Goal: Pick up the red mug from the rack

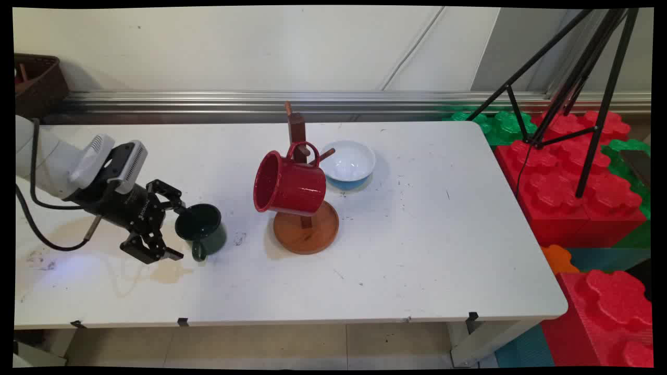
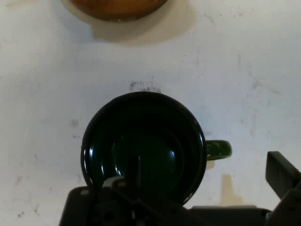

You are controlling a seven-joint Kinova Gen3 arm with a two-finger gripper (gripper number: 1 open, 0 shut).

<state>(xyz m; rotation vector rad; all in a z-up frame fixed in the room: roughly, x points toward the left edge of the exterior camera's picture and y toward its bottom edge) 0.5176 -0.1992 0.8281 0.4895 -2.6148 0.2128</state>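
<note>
A dark green mug [image 1: 202, 229] stands upright on the white table [image 1: 417, 250], its handle [image 1: 198, 252] turned toward the near edge. My gripper [image 1: 177, 232] is open right beside it on its left, one finger at the rim and the other near the handle. In the hand view the green mug [image 2: 143, 146] fills the centre. One fingertip [image 2: 113, 182] lies over its mouth and the other [image 2: 282, 172] stands outside, past the handle [image 2: 218, 149]. My gripper [image 2: 197, 176] holds nothing. To the right, a red mug [image 1: 289, 183] hangs on a wooden mug tree [image 1: 306, 229].
A white bowl with a blue outside [image 1: 348, 164] sits behind the mug tree. A brownish stain [image 1: 167, 272] marks the table near the gripper. Large red and green blocks [image 1: 573, 198] and a black tripod [image 1: 578, 78] stand off the right end. A brown basket [image 1: 36, 83] is at the far left.
</note>
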